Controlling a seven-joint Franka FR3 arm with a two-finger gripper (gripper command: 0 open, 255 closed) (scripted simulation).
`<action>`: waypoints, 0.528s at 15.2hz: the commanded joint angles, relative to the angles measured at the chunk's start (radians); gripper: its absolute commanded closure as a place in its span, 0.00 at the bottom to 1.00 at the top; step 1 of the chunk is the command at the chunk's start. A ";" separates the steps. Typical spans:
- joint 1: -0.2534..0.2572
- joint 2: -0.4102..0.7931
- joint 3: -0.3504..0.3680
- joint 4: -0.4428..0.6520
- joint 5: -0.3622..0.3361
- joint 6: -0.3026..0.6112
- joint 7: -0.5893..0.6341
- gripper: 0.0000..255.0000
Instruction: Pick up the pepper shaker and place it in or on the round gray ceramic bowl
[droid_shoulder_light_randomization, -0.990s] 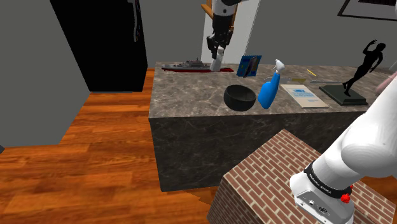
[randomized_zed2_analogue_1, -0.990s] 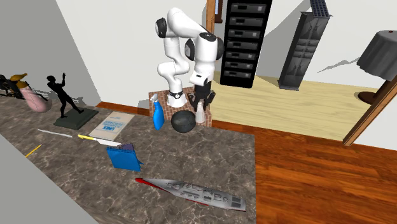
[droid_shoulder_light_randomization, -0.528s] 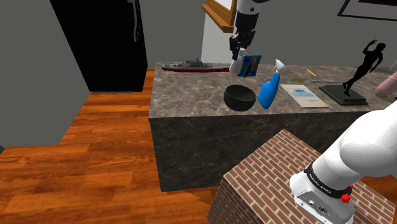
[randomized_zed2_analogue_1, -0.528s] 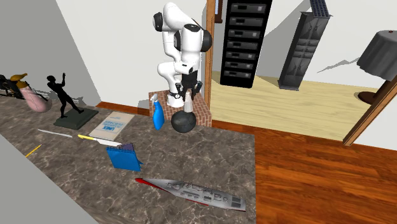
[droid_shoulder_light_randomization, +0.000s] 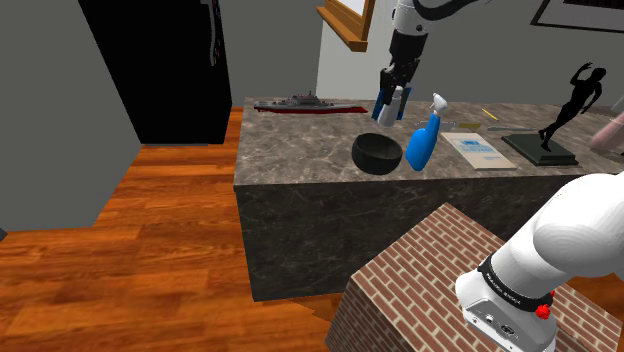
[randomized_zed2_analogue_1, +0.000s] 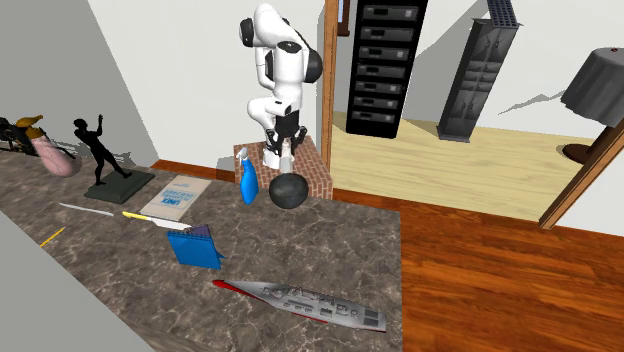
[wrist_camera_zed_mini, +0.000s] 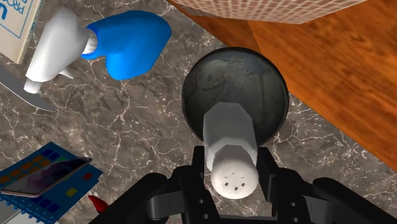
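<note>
The black fingers pinch the white pepper shaker from both sides, with its holes facing back toward the arm. They hold it up in the air over the counter, touching nothing else. In the wrist view the round dark bowl sits right under the shaker, so it looks lined up, but the shaker hangs well above it. The bowl is close to the near edge of the counter, and a blue spray bottle stands just beside it, on the shoulder view's right. What could go wrong? If the fingers let go from this high, the shaker could hit the hard bowl, bounce out and roll off the near edge onto the wood floor. If the arm drifts toward the bottle on the way down, it could knock the bottle over. The bowl is round too, so a push on its rim might tip or slide it. Going down slow and straight looks safest.
</note>
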 joint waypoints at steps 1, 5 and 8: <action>0.001 0.000 0.001 -0.025 0.000 0.026 0.004 1.00; 0.000 0.009 0.001 -0.071 -0.003 0.080 0.009 1.00; 0.000 0.018 0.000 -0.104 -0.005 0.121 0.013 1.00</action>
